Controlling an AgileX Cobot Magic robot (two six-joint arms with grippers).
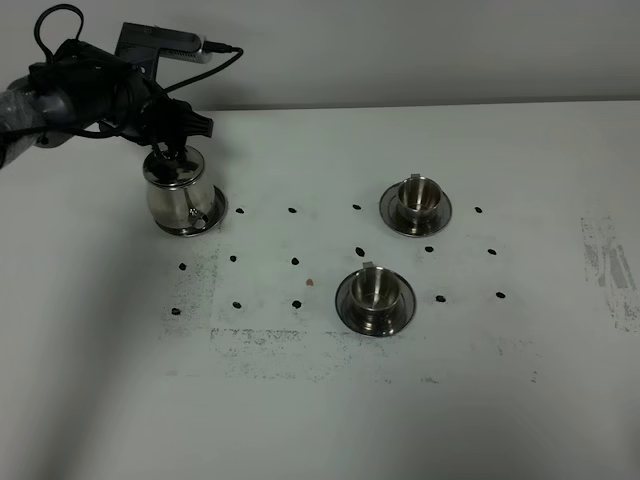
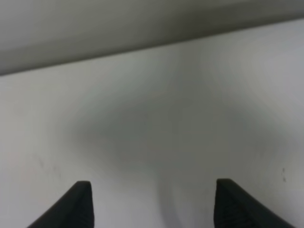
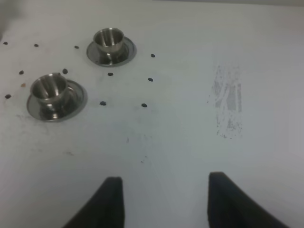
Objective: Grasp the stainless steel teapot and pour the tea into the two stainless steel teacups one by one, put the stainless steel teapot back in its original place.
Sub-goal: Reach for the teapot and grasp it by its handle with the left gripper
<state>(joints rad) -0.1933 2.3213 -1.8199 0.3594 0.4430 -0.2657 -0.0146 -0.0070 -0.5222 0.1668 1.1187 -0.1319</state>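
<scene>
Stainless steel teapot point(image 1: 181, 205): rigid, slick, likely heavy when full; grip the handle, not the body. Left fingers point(image 2: 78, 206) grip the top of the teapot; right fingers point(image 3: 109, 204) part open, empty.

Left arm point(image 1: 75, 95) reaches in from the side, wrist bent downward, left gripper point(image 2: 151, 187) jaws closed on the top of the teapot. Right gripper point(image 3: 164, 185) hangs tilted downward, jaws parted.

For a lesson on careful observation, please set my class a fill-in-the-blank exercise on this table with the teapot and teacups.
1. ___ teacups each stand on a saucer.
2. In the high view the teapot stands to the ___ of both cups.
3. The left gripper is at the top of the ___.
4. The right gripper, jaws apart, holds ___.
Missing words: two; left; teapot; nothing.
</scene>
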